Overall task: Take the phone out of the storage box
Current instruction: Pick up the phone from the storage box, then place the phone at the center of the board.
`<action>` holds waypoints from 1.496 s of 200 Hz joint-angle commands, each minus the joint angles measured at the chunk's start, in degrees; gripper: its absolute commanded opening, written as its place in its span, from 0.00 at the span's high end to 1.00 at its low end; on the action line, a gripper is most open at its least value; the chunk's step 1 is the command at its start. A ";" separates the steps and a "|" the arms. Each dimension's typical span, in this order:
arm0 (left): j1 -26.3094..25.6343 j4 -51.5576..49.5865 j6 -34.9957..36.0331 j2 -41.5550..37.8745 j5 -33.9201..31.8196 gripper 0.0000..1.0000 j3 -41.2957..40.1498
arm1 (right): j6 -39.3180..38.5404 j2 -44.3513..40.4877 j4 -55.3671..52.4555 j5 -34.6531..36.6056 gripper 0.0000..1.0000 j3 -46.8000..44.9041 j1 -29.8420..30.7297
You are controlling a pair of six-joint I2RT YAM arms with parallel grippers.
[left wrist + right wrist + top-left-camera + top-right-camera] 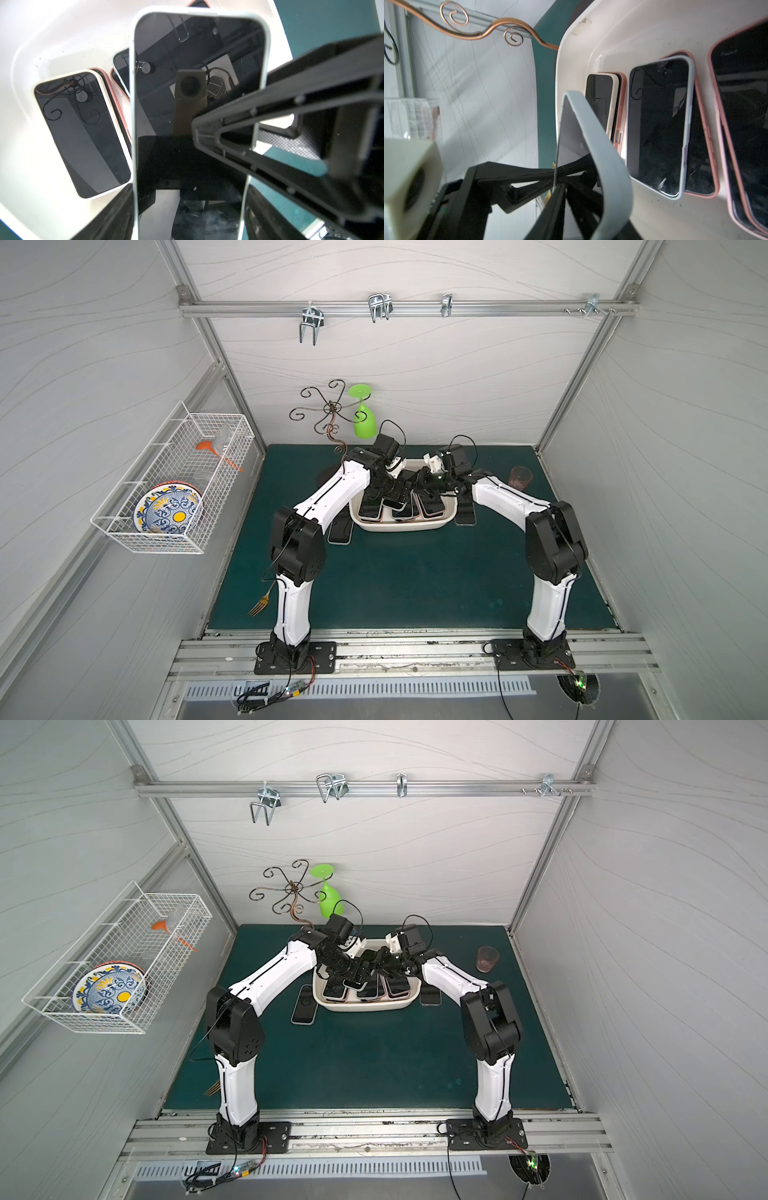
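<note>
Both bases at the near edge, elbows up, forearms angling down and inward. Wrists almost meet at far centre. The left arm (332,493) comes in from the left, the right arm (511,497) from the right. The left pincer (402,489) spans the phone (197,41) across its width, gripping its long edges. The right pincer (424,483) is clamped on the same phone's faces, with one finger (270,128) flat on the screen in the left wrist view. Pincer tips sit just beside each other.
</note>
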 commanded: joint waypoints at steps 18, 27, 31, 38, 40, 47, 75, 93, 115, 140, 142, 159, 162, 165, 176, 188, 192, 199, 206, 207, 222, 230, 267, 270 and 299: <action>0.61 3.23 -2.75 -1.11 6.23 0.23 3.43 | -2.20 -3.50 -0.90 -2.53 1.00 -0.62 -0.42; 1.05 4.09 -3.55 -1.62 8.82 0.12 3.26 | -2.56 -4.28 -1.06 -3.27 1.00 -1.01 -0.96; 1.41 4.55 -4.03 -1.87 9.48 0.10 3.16 | -2.85 -4.63 -1.26 -3.63 1.00 -1.16 -1.24; 1.89 5.27 -5.02 -2.30 10.37 0.08 3.11 | -3.47 -5.32 -1.74 -4.24 1.00 -1.34 -1.72; 2.00 5.44 -5.28 -2.42 10.62 0.08 3.16 | -3.62 -5.46 -1.94 -4.43 1.00 -1.36 -1.88; 2.50 5.98 -5.98 -2.72 11.79 0.06 3.22 | -4.58 -5.99 -2.92 -5.04 1.00 -1.37 -2.43; 4.67 5.67 -7.29 -4.78 12.28 0.04 4.47 | -11.23 -10.16 -10.68 -8.01 1.00 -1.43 -6.91; 6.79 5.92 -7.68 -7.59 11.75 0.02 3.62 | -18.23 -13.62 -19.38 -10.25 1.00 -0.45 -11.72; 8.74 7.50 -7.22 -11.03 11.61 0.01 1.53 | -27.62 -17.81 -29.51 -13.44 1.00 0.10 -18.82; 9.07 6.20 -5.23 -12.29 11.35 0.01 0.84 | -40.26 -19.70 -43.09 -5.85 1.00 2.17 -25.75; 9.07 6.11 -5.09 -12.37 11.33 0.01 0.77 | -40.99 -19.67 -43.80 -5.69 1.00 2.38 -26.19; 9.12 5.25 -3.63 -12.64 10.78 0.01 -0.28 | -46.13 -18.36 -48.73 -2.80 1.00 4.22 -29.72; 9.10 5.13 -3.41 -12.75 10.55 0.01 -0.52 | -47.01 -17.93 -49.71 -1.85 1.00 4.62 -30.08; 9.12 4.98 -3.31 -12.77 10.36 0.01 -0.74 | -47.87 -17.49 -50.42 -1.05 1.00 4.97 -30.45; 9.10 4.78 -2.96 -12.84 10.51 0.01 -1.54 | -50.69 -15.40 -52.94 1.76 1.00 6.43 -31.37; 9.12 4.76 -2.12 -12.95 11.25 0.01 -3.22 | -53.02 -12.26 -54.80 5.66 1.00 8.09 -31.74; 9.09 4.89 -2.04 -12.97 11.25 0.01 -3.55 | -53.47 -11.07 -55.17 6.84 1.00 8.70 -31.80; 9.16 4.99 -1.76 -12.90 11.04 0.01 -3.94 | -54.05 -8.72 -55.86 8.28 1.00 9.96 -31.76; 9.13 4.78 -1.44 -12.60 11.05 0.01 -3.95 | -54.78 -6.05 -56.72 8.72 1.00 11.54 -31.69; 9.14 4.80 -1.40 -12.57 11.03 0.01 -3.95 | -54.92 -5.73 -56.84 8.79 1.00 11.72 -31.68; 9.13 4.19 -1.03 -11.99 10.82 0.01 -3.64 | -56.36 -0.19 -58.13 11.60 1.00 15.19 -30.34; 9.24 4.12 -0.94 -11.75 10.84 0.01 -3.59 | -57.75 2.38 -58.93 14.74 1.00 17.00 -29.22; 9.33 5.38 -1.54 -11.52 11.43 0.01 -4.82 | -60.65 11.37 -59.83 18.71 1.00 25.27 -27.24; 9.33 5.37 -1.47 -11.42 11.32 0.01 -4.89 | -60.72 11.97 -59.86 19.13 1.00 25.87 -27.20; 9.42 5.30 -1.15 -11.00 10.15 0.01 -5.44 | -61.81 16.46 -59.90 20.05 1.00 30.38 -27.11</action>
